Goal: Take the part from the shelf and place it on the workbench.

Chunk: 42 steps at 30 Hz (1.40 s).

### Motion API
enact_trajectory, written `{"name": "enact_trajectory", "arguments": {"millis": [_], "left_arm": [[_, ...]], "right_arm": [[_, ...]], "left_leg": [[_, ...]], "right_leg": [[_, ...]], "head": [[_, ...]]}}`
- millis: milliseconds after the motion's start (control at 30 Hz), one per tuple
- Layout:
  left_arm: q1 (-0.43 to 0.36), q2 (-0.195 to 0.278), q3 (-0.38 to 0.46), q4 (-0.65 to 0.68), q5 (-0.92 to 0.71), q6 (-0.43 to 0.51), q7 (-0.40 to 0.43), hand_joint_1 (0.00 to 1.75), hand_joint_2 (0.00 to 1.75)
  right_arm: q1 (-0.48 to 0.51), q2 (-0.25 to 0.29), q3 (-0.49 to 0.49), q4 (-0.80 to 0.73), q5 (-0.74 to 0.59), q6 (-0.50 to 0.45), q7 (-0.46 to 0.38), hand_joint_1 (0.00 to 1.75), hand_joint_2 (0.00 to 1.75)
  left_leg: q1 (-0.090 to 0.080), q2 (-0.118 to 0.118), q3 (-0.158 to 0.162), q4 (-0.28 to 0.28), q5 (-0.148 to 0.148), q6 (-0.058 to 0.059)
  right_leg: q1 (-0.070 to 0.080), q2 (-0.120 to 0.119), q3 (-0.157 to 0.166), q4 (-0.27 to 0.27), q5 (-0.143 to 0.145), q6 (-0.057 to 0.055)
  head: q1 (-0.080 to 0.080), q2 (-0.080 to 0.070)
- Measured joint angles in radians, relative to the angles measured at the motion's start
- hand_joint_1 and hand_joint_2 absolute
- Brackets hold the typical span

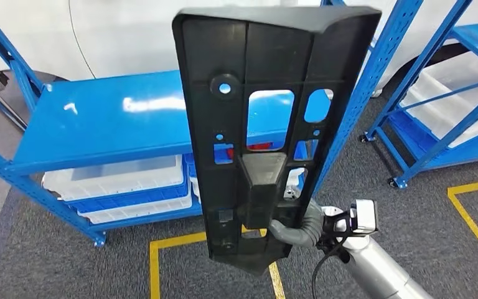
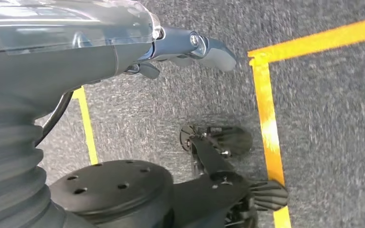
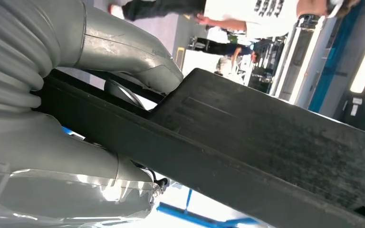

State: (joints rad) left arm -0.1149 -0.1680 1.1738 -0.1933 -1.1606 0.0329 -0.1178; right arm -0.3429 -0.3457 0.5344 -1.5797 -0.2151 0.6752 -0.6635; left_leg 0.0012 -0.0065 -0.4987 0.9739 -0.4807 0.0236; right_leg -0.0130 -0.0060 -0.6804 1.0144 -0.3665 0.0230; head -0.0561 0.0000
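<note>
Part (image 1: 267, 118) upright in right hand (image 1: 299, 227)

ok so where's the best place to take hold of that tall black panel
By the raised block low on the black panel, reached from its right edge, as the right hand does now. The block gives fingers something to wrap; the upright panel hangs balanced above it.

The right robot hand (image 3: 76, 137) gripped the black part (image 3: 266, 156), its grey thumb (image 3: 128, 57) lying over one face and the other fingers (image 3: 66, 190) closed under the opposite face. The part ran as a long, textured slab away from the robot hand. Beyond it stood a person (image 3: 247, 9) in a white shirt, and a blue frame (image 3: 190, 216) showed below the fingers.
</note>
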Motion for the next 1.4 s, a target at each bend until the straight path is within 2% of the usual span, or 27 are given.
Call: {"name": "enact_trajectory", "arguments": {"millis": [33,100,133,167,200,267,333,400,467,500,567,633,667,700,767,800,867,900,967,1000,1033,1133,1167,1233,1267,1333,1400], "left_arm": [[-0.001,0.0,0.0,0.0,0.0,0.0,0.0,0.0,1.75],[-0.001,-0.001,0.0,0.0,0.0,0.0,0.0,0.0,1.75],[0.0,-0.001,0.0,0.0,0.0,0.0,0.0,0.0,1.75],[0.0,-0.001,0.0,0.0,0.0,0.0,0.0,0.0,1.75],[0.0,-0.001,0.0,0.0,0.0,0.0,0.0,0.0,1.75],[0.0,-0.001,0.0,0.0,0.002,-0.003,-0.003,0.0,1.75],[0.0,-0.001,0.001,0.0,0.014,-0.011,-0.023,0.0,1.75],[-0.001,0.0,0.004,0.0,0.022,-0.019,-0.051,0.0,1.75],[-0.002,0.004,0.004,0.0,0.01,-0.024,-0.056,0.0,1.75],[-0.003,0.006,0.003,0.0,0.0,-0.026,-0.047,0.0,1.75],[-0.004,0.012,-0.001,0.0,-0.021,-0.027,-0.023,0.0,1.75],[-0.005,0.015,-0.007,0.0,-0.039,-0.028,-0.001,0.0,1.75],[-0.006,0.016,-0.01,0.0,-0.046,-0.028,0.008,0.0,1.75],[-0.007,0.016,-0.015,0.0,-0.051,-0.028,0.014,0.0,1.75],[-0.013,0.016,-0.024,0.0,-0.056,-0.028,0.021,0.0,1.75],[-0.016,0.016,-0.027,0.0,-0.056,-0.028,0.023,0.0,1.75],[-0.022,0.016,-0.029,0.0,-0.057,-0.028,0.024,0.0,1.75],[-0.023,0.016,-0.029,0.0,-0.057,-0.028,0.025,0.0,1.75],[-0.024,0.016,-0.029,0.0,-0.057,-0.028,0.026,0.0,1.75],[-0.025,0.016,-0.029,0.0,-0.057,-0.028,0.026,0.0,1.75],[-0.026,0.016,-0.029,0.0,-0.055,-0.029,0.023,0.0,1.75],[-0.028,0.015,-0.029,0.0,-0.043,-0.032,0.011,0.0,1.75],[-0.028,0.013,-0.029,0.0,-0.039,-0.032,0.012,0.0,1.75],[-0.027,0.011,-0.029,0.0,-0.036,-0.031,0.022,0.0,1.75],[-0.025,0.01,-0.029,0.0,-0.036,-0.028,0.027,0.0,1.75],[-0.022,0.006,-0.029,0.0,-0.036,-0.022,0.033,0.0,1.75],[-0.018,0.004,-0.029,0.0,-0.037,-0.016,0.031,0.0,1.75]], "right_arm": [[0.001,0.002,0.0,0.0,0.0,0.0,0.0,1.75,1.75],[0.002,0.005,-0.001,0.0,0.0,0.0,0.0,1.75,1.75],[0.004,0.007,-0.001,0.001,0.0,0.0,0.0,1.75,1.75],[0.005,0.007,-0.001,0.001,0.0,0.0,0.0,1.75,1.75],[0.006,0.007,-0.001,0.001,0.0,0.0,0.0,1.75,1.75],[0.007,0.007,-0.002,-0.001,0.001,0.0,0.0,1.75,1.75],[0.013,0.007,-0.01,-0.009,0.002,0.002,0.0,1.75,1.75],[0.029,0.007,-0.027,-0.02,0.006,0.004,-0.007,1.75,1.75],[0.047,0.007,-0.044,-0.025,0.013,0.002,-0.016,1.75,1.75],[0.056,0.007,-0.051,-0.028,0.018,-0.003,-0.019,1.75,1.75],[0.081,0.004,-0.066,-0.039,0.028,-0.02,-0.021,1.75,1.75],[0.113,0.002,-0.084,-0.055,0.039,-0.039,-0.021,1.75,1.75],[0.129,0.002,-0.092,-0.063,0.044,-0.045,-0.021,1.75,1.75],[0.142,0.002,-0.099,-0.068,0.048,-0.049,-0.021,1.75,1.75],[0.16,0.002,-0.11,-0.078,0.052,-0.05,-0.021,1.75,1.75],[0.166,0.002,-0.115,-0.083,0.052,-0.05,-0.021,1.75,1.75],[0.171,0.002,-0.123,-0.09,0.052,-0.051,-0.021,1.75,1.75],[0.173,0.002,-0.126,-0.093,0.053,-0.051,-0.021,1.75,1.75],[0.176,0.003,-0.132,-0.094,0.053,-0.051,-0.021,1.75,1.75],[0.178,0.005,-0.134,-0.095,0.054,-0.051,-0.021,1.75,1.75],[0.179,0.008,-0.137,-0.095,0.054,-0.05,-0.021,1.75,1.75],[0.179,0.016,-0.149,-0.093,0.053,-0.044,-0.02,1.75,1.75],[0.179,0.019,-0.155,-0.092,0.053,-0.04,-0.019,1.75,1.75],[0.179,0.023,-0.171,-0.091,0.05,-0.028,-0.011,1.75,1.75],[0.179,0.023,-0.18,-0.091,0.048,-0.022,-0.002,1.75,1.75],[0.177,0.024,-0.195,-0.093,0.04,-0.013,0.02,1.75,1.75],[0.172,0.025,-0.206,-0.094,0.028,-0.01,0.035,1.75,1.75]], "left_leg": [[0.003,0.003,-0.013,-0.005,0.016,0.006],[0.002,0.005,-0.042,-0.004,0.042,0.012],[0.0,0.006,-0.059,-0.002,0.054,0.012],[-0.001,0.007,-0.075,0.0,0.065,0.011],[-0.001,0.007,-0.092,0.004,0.075,0.01],[-0.001,0.008,-0.123,0.014,0.092,0.006],[-0.003,0.008,-0.143,0.023,0.107,-0.002],[-0.001,0.009,-0.15,0.02,0.124,-0.012],[0.001,0.007,-0.154,0.014,0.134,-0.023],[0.001,0.006,-0.161,0.024,0.116,-0.03],[0.005,0.005,-0.185,0.105,0.029,-0.042],[0.009,0.005,-0.215,0.245,-0.062,-0.052],[0.01,0.006,-0.219,0.299,-0.076,-0.056],[0.011,0.006,-0.208,0.319,-0.064,-0.059],[0.014,0.005,-0.135,0.25,-0.008,-0.061],[0.014,0.001,-0.082,0.177,0.002,-0.06],[0.012,-0.008,-0.003,0.054,-0.014,-0.05],[0.01,-0.012,0.011,0.026,-0.027,-0.043],[0.009,-0.009,0.004,0.018,-0.021,-0.025],[0.009,-0.006,-0.003,0.017,-0.012,-0.015],[0.009,-0.003,-0.013,0.016,-0.001,-0.006],[0.003,0.004,-0.052,0.017,0.032,0.009],[0.0,0.006,-0.067,0.019,0.042,0.011],[-0.006,0.007,-0.097,0.026,0.06,0.011],[-0.009,0.008,-0.112,0.031,0.068,0.011],[-0.012,0.007,-0.134,0.039,0.082,0.007],[-0.012,0.007,-0.143,0.039,0.096,-0.002]], "right_leg": [[-0.001,0.001,-0.013,0.034,-0.043,0.003],[-0.005,0.002,-0.042,0.162,-0.152,0.008],[-0.006,0.002,-0.051,0.227,-0.182,0.01],[-0.006,0.002,-0.048,0.271,-0.186,0.012],[-0.006,0.002,-0.03,0.281,-0.168,0.012],[-0.005,0.001,0.057,0.194,-0.12,0.005],[0.001,-0.003,0.163,0.045,-0.129,-0.004],[0.01,-0.005,0.204,-0.029,-0.149,-0.011],[0.009,-0.006,0.195,-0.042,-0.132,-0.022],[0.006,-0.008,0.189,-0.047,-0.121,-0.03],[0.001,-0.011,0.171,-0.051,-0.101,-0.04],[0.0,-0.012,0.146,-0.047,-0.084,-0.042],[-0.001,-0.012,0.131,-0.044,-0.075,-0.041],[-0.001,-0.012,0.116,-0.04,-0.066,-0.039],[-0.005,-0.009,0.087,-0.027,-0.052,-0.031],[-0.005,-0.008,0.074,-0.019,-0.048,-0.027],[-0.004,-0.005,0.056,-0.006,-0.037,-0.014],[-0.003,-0.004,0.051,-0.004,-0.03,-0.008],[-0.005,-0.001,0.045,-0.004,-0.018,0.007],[-0.006,0.0,0.039,0.003,-0.028,0.012],[-0.008,0.001,0.028,0.028,-0.059,0.016],[-0.01,0.002,-0.021,0.209,-0.203,0.02],[-0.01,0.002,-0.028,0.264,-0.221,0.02],[-0.009,0.002,-0.001,0.29,-0.189,0.016],[-0.007,0.002,0.038,0.252,-0.158,0.01],[0.002,0.0,0.145,0.105,-0.147,-0.008],[0.011,-0.004,0.213,-0.005,-0.174,-0.021]], "head": [[0.0,0.0],[0.0,0.0],[0.0,0.0],[0.0,0.0],[0.0,0.0],[0.0,0.0],[0.0,0.0],[0.0,0.0],[0.0,0.0],[0.0,0.0],[0.0,0.0],[0.0,0.0],[0.0,0.0],[0.0,0.0],[0.0,0.0],[0.0,0.0],[0.0,0.0],[0.0,0.0],[0.0,0.0],[0.0,0.0],[0.0,0.0],[0.001,0.0],[0.001,0.0],[0.001,0.0],[0.0,0.0],[0.0,0.0],[0.0,0.0]]}}
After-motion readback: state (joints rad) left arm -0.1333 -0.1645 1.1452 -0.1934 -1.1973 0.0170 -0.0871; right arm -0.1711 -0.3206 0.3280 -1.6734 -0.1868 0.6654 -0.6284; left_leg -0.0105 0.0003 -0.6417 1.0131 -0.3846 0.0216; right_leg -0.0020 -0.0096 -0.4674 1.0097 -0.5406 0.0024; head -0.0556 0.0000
